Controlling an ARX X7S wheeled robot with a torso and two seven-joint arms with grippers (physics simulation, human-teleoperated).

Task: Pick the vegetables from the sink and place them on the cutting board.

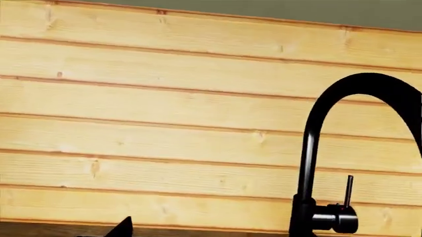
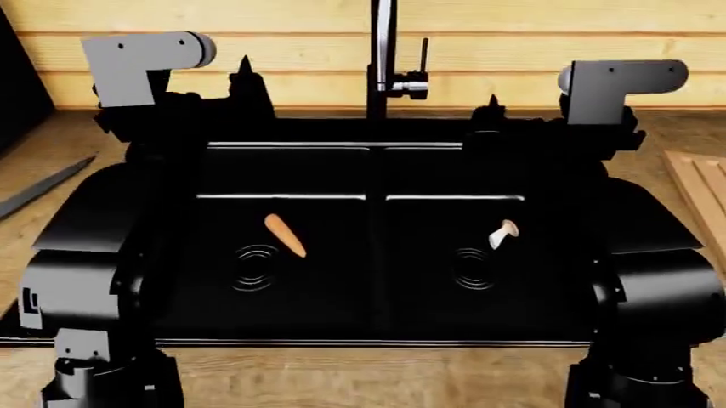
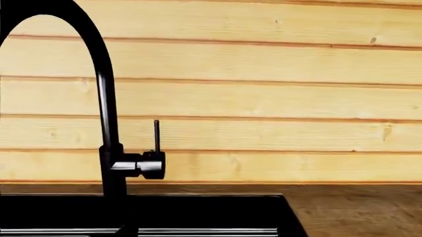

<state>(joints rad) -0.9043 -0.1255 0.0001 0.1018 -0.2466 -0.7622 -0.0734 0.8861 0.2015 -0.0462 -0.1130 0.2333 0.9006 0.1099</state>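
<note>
The orange carrot (image 2: 285, 235) lies in the left basin of the black sink (image 2: 375, 314), just above its drain. The off-white mushroom (image 2: 502, 232) lies in the right basin, above that drain. The light-wood cutting board (image 2: 700, 189) shows only as a strip at the right edge. My left gripper (image 2: 241, 81) is raised over the sink's back left corner and points at the wall. My right gripper (image 2: 492, 106) is raised over the back right. Both are empty and far from the vegetables. In the left wrist view one fingertip (image 1: 122, 227) shows well off centre.
The tall black faucet (image 2: 380, 51) stands at the back between the grippers and also shows in the left wrist view (image 1: 316, 148) and the right wrist view (image 3: 105, 123). A grey knife blade (image 2: 46, 187) lies on the wood countertop (image 2: 340, 374) at left. A plank wall (image 2: 511, 42) rises behind.
</note>
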